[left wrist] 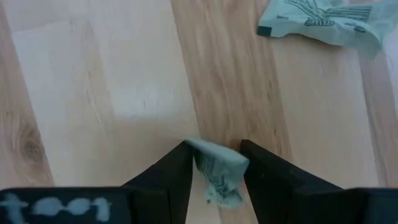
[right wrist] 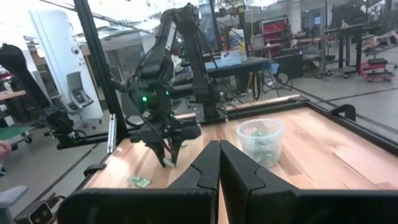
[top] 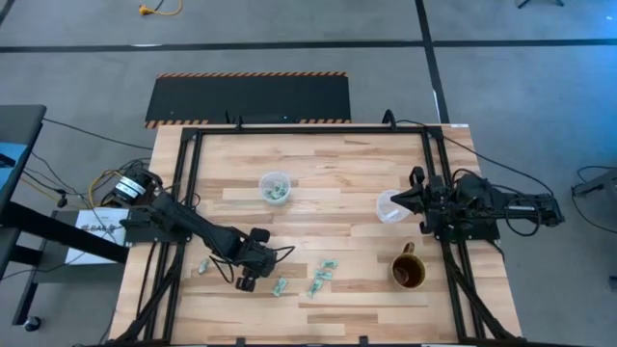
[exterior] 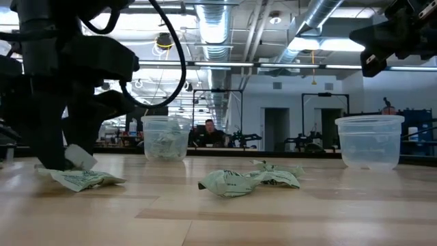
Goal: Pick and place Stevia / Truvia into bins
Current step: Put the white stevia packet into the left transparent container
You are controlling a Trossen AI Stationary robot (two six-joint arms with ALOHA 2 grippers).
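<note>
Green and white sachets lie flat on the wood table near its near edge: one (top: 280,286) right of my left gripper, a crumpled cluster (top: 323,277) (exterior: 249,180), and one (top: 204,265) at the left. My left gripper (top: 246,282) points down there, shut on a sachet (left wrist: 217,169). A clear cup (top: 276,187) holding several sachets stands toward the far side and also shows in the right wrist view (right wrist: 260,140). A second clear cup (top: 390,206) stands just in front of my right gripper (top: 413,200), which is shut (right wrist: 219,146), empty and held above the table. My left gripper pinches a crumpled sachet between its two fingers, which come from above, pointing down. The sachet's upper end (left wrist: 214,155) sits between the fingertips and its paper bulges out beside them (exterior: 80,156). It is low over the table; I cannot tell whether it is lifted clear.
A brown mug (top: 407,271) with a handle stands at the near right. A black frame (top: 188,193) runs along the table's sides. Another sachet (left wrist: 323,22) lies just ahead of the left fingers. Bare wood lies in the table's middle.
</note>
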